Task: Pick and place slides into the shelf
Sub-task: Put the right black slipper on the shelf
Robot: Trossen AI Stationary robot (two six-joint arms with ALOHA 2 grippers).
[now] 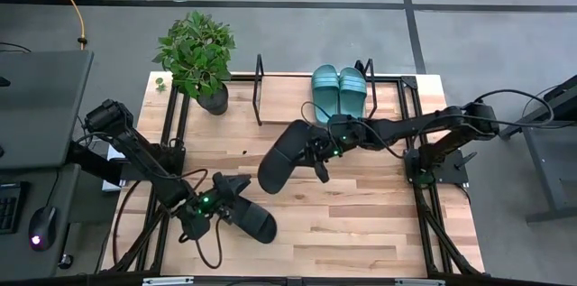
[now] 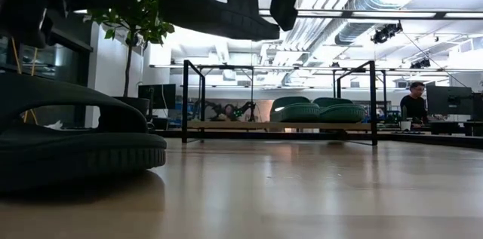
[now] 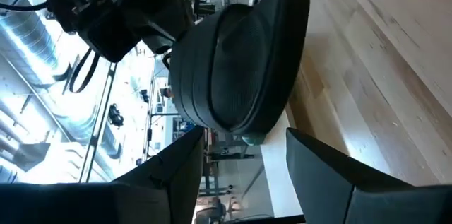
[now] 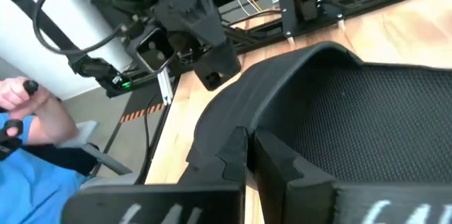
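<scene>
Black slide carried above the counter toward the shelf, second black slide waiting at the front.

Largest first: the counter (image 1: 361,223) is bare through its middle and right, so open room is left for the carry; the shelf (image 1: 270,96) at the back is fenced by black loop frames at both ends and already holds the two teal slides (image 1: 339,90) toward its right, beside a potted plant (image 1: 196,56). The lifted black slide (image 1: 281,155) is gripped at its edge by the closed right pincer (image 1: 321,151); it is best kept level, raised clear of the frames and set into the free left part. The left pincer (image 1: 200,216) rests open beside the other black slide (image 1: 248,216).
</scene>
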